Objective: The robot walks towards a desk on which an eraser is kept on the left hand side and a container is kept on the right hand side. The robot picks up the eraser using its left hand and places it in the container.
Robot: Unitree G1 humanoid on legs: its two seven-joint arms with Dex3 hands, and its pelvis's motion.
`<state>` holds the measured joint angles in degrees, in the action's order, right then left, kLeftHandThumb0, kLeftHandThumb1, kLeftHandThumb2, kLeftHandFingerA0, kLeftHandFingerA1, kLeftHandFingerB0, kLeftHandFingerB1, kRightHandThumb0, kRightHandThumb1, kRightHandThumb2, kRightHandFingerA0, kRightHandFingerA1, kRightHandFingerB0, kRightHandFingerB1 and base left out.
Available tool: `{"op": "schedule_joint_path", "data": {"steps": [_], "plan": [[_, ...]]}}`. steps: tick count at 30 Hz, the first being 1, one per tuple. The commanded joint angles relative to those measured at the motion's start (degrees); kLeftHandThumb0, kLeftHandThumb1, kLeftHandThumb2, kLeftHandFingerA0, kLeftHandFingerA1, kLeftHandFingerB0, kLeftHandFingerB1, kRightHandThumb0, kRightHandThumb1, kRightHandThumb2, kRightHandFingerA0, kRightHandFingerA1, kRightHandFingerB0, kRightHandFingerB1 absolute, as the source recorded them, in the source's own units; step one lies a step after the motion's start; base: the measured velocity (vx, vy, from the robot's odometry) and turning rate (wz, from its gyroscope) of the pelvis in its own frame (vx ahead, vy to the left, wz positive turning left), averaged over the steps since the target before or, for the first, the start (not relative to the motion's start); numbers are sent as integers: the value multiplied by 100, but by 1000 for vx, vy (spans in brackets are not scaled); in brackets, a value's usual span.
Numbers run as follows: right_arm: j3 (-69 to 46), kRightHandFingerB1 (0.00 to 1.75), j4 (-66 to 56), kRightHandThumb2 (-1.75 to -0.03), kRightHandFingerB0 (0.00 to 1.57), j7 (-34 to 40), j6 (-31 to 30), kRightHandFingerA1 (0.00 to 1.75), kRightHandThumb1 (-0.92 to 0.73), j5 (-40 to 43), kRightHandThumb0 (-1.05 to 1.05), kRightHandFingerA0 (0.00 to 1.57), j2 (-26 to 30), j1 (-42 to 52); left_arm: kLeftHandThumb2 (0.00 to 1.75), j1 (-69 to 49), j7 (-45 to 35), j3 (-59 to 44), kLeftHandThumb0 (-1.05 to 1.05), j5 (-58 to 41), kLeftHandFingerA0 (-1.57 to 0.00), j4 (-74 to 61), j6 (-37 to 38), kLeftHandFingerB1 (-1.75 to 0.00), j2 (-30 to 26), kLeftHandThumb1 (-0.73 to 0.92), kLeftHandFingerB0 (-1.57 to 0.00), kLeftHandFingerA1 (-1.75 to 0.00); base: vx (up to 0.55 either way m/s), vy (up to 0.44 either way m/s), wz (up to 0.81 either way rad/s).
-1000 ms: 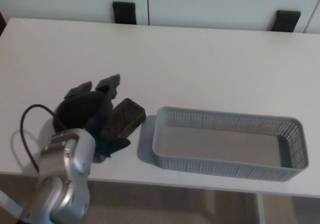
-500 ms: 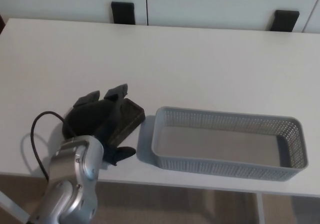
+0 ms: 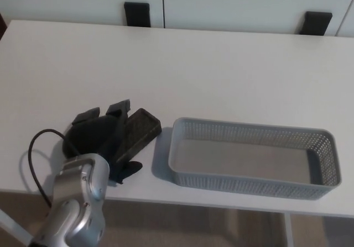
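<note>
The dark rectangular eraser (image 3: 141, 130) lies on the white desk (image 3: 221, 70), just left of the grey mesh container (image 3: 182, 133). My left hand (image 3: 99, 136) rests on the desk against the eraser's left side. Its two fingers (image 3: 118, 110) point away from me and stay spread. The thumb (image 3: 126, 171) juts out to the right below the eraser's near end. The hand covers the eraser's left edge, and no finger is wrapped around it. The container is empty. My right hand does not show.
The silver left forearm (image 3: 77, 203) with a black cable loop (image 3: 34, 147) comes up over the desk's near edge. Two black brackets (image 3: 137, 14) (image 3: 317, 22) sit on the white wall behind the desk.
My left hand shifted right and toward me, then back left a little, staying against the eraser. The eraser has hardly moved, and the container is still.
</note>
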<state>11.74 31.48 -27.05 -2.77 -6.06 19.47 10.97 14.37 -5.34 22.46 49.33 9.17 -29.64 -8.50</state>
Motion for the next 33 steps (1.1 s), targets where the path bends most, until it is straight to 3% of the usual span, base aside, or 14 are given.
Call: {"op": "schedule_joint_path", "data": {"steps": [1,2,3,4,5,6,7,13,15,21,26,29,31,33], "plan": [[-11,38,70,-60,36,-35,122,45,-68,-43,-34,55,78,-38,75,-27,153,77,-56,-23,-2,275,-136,-21,33,37,-3,-28,0,0,0],[0,38,32,-60,36,-27,57,45,-68,-63,-33,55,76,-46,55,-24,173,99,-56,-24,-8,317,-113,-24,32,50,-3,-30,0,0,0],[0,38,-10,-60,37,-5,8,45,-68,-77,-34,56,73,-43,87,5,-121,94,-28,-246,-60,348,146,-44,-93,40,-1,-89,0,0,0],[-6,38,-8,-60,37,-5,2,45,-68,-75,-34,56,66,-68,87,46,-121,97,-28,-258,-60,363,145,-44,-103,40,-1,-89,0,0,0],[-55,38,8,-59,37,-4,33,46,-67,-18,-34,57,44,-48,98,115,-848,-110,-18,-824,-96,289,164,-50,-141,53,-15,-94,0,0,0],[-103,39,25,-59,38,-2,59,47,-67,33,-34,58,27,-51,65,341,-1564,-74,-26,-1008,-108,417,-44,-34,-241,83,-37,-70,0,0,0],[-122,39,1,-59,38,27,29,46,-67,39,-34,58,17,-38,65,521,-2143,65,-30,-1066,-115,540,-128,-36,-372,83,-45,-71,0,0,0],[-129,39,-18,-59,38,82,38,46,-67,3,-34,57,16,-98,66,628,-2965,251,-18,-1435,-74,759,508,-63,-743,80,-76,-160,0,0,0],[-122,38,-52,-59,37,67,75,46,-67,-8,-35,57,44,-67,73,590,-2716,318,-16,-1292,-66,721,553,-93,-730,80,-66,-148,0,0,0],[-138,38,-121,-59,37,56,-25,45,-67,11,-33,57,40,-52,68,431,-2204,170,-16,-1250,-77,240,338,-102,-648,81,-62,-160,0,0,0],[-102,38,-97,-60,37,85,-18,45,-68,-68,-34,57,59,-78,68,353,-1725,-43,-17,-1366,-73,-117,679,-75,-740,83,-68,-149,0,0,0],[-147,38,-76,-59,38,62,20,46,-67,-20,-32,57,34,-40,62,265,-1457,-213,-19,-1413,-59,-592,838,-113,-825,86,-54,-167,0,0,0],[-144,39,-86,-59,37,44,7,46,-67,-36,-33,56,36,-49,58,253,-1303,-380,-20,-1480,-69,-947,865,-133,-813,88,-38,-175,0,0,0],[-147,38,-50,-59,37,50,-1,47,-67,-56,-34,56,39,-71,61,241,-1142,-482,-22,-1466,-64,-1314,972,-140,-821,88,-43,-175,0,0,0]]}}
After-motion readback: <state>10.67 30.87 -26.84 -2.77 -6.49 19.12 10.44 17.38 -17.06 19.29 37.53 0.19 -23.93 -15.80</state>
